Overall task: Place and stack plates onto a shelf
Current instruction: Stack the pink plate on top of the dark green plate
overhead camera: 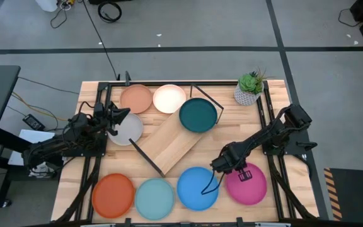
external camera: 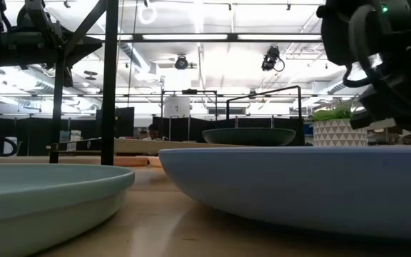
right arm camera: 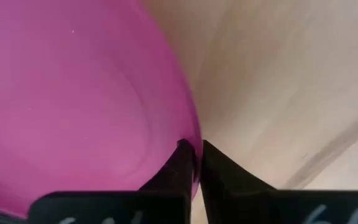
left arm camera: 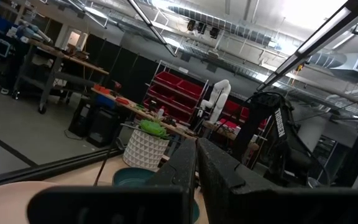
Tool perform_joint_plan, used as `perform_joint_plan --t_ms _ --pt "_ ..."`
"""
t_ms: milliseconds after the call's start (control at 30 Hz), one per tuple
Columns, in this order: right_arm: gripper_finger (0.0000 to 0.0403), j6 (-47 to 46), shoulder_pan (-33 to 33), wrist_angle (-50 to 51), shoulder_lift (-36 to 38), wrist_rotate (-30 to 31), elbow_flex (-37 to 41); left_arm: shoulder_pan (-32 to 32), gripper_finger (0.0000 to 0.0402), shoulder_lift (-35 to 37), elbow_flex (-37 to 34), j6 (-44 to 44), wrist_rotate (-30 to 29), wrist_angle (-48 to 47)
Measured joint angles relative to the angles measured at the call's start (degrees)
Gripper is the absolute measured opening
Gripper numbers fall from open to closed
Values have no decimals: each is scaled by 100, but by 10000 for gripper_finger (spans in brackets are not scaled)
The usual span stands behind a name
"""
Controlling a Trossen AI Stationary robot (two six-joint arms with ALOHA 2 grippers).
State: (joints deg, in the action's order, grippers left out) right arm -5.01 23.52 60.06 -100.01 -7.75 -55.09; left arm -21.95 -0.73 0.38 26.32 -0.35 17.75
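Eight plates lie around the shelf (overhead camera: 172, 144), a light-wood board with black rods set slantwise mid-table. Salmon (overhead camera: 136, 98), cream (overhead camera: 169, 98) and pale grey (overhead camera: 128, 131) plates lie at the far left. The teal plate (overhead camera: 198, 115) rests on the shelf's far end. Orange (overhead camera: 113, 195), light blue (overhead camera: 154, 198), blue (overhead camera: 198, 188) and magenta (overhead camera: 247, 184) plates line the near edge. My right gripper (overhead camera: 221, 167) is shut on the magenta plate's rim. My left gripper (overhead camera: 123, 115) hovers shut over the pale grey plate's far edge, fingers (left arm camera: 185, 162) level. My right gripper (right arm camera: 195, 155) pinches the magenta plate's rim (right arm camera: 193, 134) on its far left side, one finger inside the plate and one outside. The fingers come slanting down from the table's far right. Whether the plate is raised off the table I cannot tell.
A small green plant in a white pot (overhead camera: 249, 88) stands at the far right corner. The blue plate lies close beside the right gripper on the left. Bare tabletop (overhead camera: 244, 129) shows between the shelf and the right arm.
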Motion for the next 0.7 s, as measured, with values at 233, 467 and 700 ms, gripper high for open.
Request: perform_joint_plan --t_ms 233,467,700 --pt "18 52 -11 796 -8 42 -356 0 25 0 -1 -6 -1 -3" --pt "15 -171 -240 1661 107 -85 -1442 -1 25 0 1 -6 -1 -3" --pt "18 -120 -872 1801 284 716 -2483 0 25 0 -1 -6 -1 -1"
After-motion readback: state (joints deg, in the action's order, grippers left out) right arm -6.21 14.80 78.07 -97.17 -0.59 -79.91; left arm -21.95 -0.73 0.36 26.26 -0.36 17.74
